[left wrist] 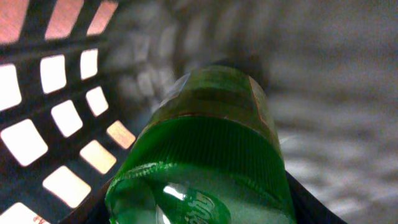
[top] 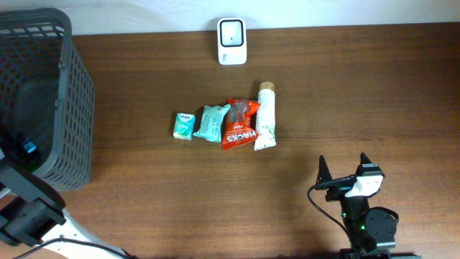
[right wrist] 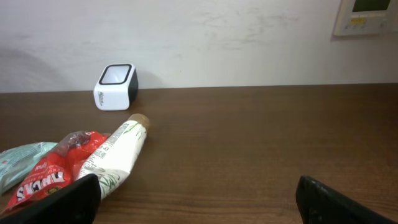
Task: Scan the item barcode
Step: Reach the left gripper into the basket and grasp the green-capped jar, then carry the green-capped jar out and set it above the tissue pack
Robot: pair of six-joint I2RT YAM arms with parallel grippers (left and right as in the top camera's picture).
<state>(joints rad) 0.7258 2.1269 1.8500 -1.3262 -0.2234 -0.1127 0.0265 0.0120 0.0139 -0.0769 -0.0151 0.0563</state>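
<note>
In the left wrist view a green plastic bottle lies inside the black mesh basket, its ribbed green end filling the space between my left gripper's dark fingers, which press on both of its sides. From overhead that gripper is hidden down in the basket. The white barcode scanner stands at the table's far edge, and also shows as the scanner in the right wrist view. My right gripper hovers open and empty over the near right of the table, its jaws wide apart.
A row of items lies mid-table: a small green-white box, a teal packet, a red snack bag and a white tube. The basket fills the left edge.
</note>
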